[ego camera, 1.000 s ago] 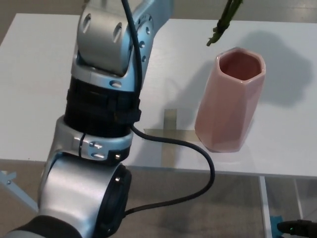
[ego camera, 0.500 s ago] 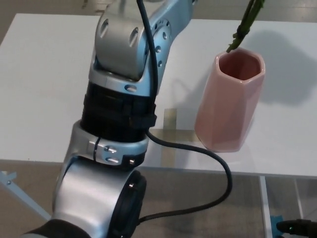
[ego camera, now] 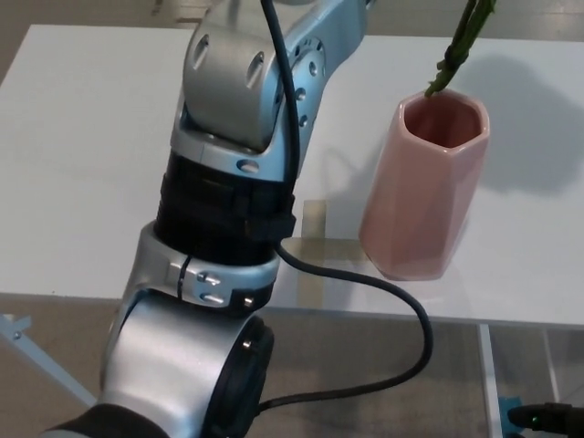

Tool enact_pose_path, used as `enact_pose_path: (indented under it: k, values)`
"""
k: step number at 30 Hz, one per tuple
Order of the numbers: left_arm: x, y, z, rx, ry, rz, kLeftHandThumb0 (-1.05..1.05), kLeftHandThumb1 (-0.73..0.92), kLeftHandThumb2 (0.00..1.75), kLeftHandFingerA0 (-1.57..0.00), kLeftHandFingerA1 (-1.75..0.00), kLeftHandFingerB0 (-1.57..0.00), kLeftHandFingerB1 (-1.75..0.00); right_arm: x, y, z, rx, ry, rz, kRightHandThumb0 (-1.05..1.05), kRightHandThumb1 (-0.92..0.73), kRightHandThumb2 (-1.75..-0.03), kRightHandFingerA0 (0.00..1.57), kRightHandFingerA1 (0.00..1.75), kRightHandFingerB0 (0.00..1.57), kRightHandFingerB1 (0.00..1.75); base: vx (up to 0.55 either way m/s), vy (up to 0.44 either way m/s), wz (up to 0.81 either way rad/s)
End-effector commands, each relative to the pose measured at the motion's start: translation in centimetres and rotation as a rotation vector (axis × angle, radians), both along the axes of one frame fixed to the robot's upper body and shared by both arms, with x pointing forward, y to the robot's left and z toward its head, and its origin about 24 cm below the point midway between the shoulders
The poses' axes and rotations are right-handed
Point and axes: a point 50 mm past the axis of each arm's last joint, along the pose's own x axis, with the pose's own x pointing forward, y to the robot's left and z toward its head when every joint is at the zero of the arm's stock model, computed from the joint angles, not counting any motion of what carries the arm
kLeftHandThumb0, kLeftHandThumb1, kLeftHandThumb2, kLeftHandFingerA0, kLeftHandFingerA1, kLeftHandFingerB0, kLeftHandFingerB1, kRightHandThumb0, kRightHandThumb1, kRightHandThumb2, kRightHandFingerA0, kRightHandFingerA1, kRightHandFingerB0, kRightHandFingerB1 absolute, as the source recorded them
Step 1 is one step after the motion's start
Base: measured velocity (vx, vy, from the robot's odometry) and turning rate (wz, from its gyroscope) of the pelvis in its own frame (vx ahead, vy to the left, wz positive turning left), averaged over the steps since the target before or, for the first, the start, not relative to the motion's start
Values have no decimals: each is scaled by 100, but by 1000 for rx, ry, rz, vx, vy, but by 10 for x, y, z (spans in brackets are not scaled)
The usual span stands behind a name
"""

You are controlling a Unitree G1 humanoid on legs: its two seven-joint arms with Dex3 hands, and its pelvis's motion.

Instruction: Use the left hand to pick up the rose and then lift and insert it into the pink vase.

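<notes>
The pink vase stands upright on the white table, right of centre, its mouth open toward me. A green rose stem hangs down from the top edge of the picture. Its lower tip sits just over the back rim of the vase's mouth. The flower head is out of the picture. My left arm fills the foreground and reaches up past the top edge, so the left hand is hidden. Nothing of the right arm shows.
A black cable loops from my left arm across the table's front edge, close to the vase's foot. A grey mark lies on the table left of the vase. A dark object sits on the floor at bottom right.
My left arm has swung to the right. The stem's tip has moved right and slightly down, from left of the vase to over its mouth.
</notes>
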Motion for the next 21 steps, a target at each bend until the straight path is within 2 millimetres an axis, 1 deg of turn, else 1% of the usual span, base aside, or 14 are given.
enact_pose_path:
  k: [1,2,4,7,8,14,17,21]
  values:
    - [-4,-7,-2,-18,26,-22,-18,84,66,-97,-129,-86,-76,-3,-2,-1,5,12,-4,-37,-65,-59,61,41,55,39,0,0,0]
    - [-3,-8,-7,-21,37,-29,-18,85,66,-96,-132,-86,-78,-2,-2,-1,0,13,0,-36,-66,-59,60,41,54,39,0,0,0]
    - [-1,-9,-14,-23,43,-38,-17,85,67,-98,-134,-86,-79,-2,-3,-1,-4,15,2,-36,-66,-59,60,41,54,39,0,0,0]
    - [-1,-10,-15,-22,43,-39,-17,85,67,-98,-135,-86,-80,-2,-2,-1,-4,16,0,-36,-66,-59,60,41,54,39,0,0,0]
    - [-1,-10,-16,-16,42,-37,-16,85,67,-97,-134,-85,-83,-1,-2,0,-8,14,4,-36,-66,-59,60,41,54,39,0,0,0]
    - [-2,-11,-19,-12,42,-41,-16,85,67,-96,-134,-85,-84,0,-2,0,-14,13,8,-36,-66,-59,60,41,54,39,0,0,0]
    - [-3,-13,-26,-14,54,-56,-16,85,66,-96,-133,-85,-85,0,-2,0,-8,14,7,-37,-66,-59,58,41,53,38,0,0,0]
    - [-3,-14,-27,-10,50,-53,-16,85,66,-96,-133,-85,-85,0,-2,1,-6,11,6,-37,-66,-59,58,41,53,38,0,0,0]
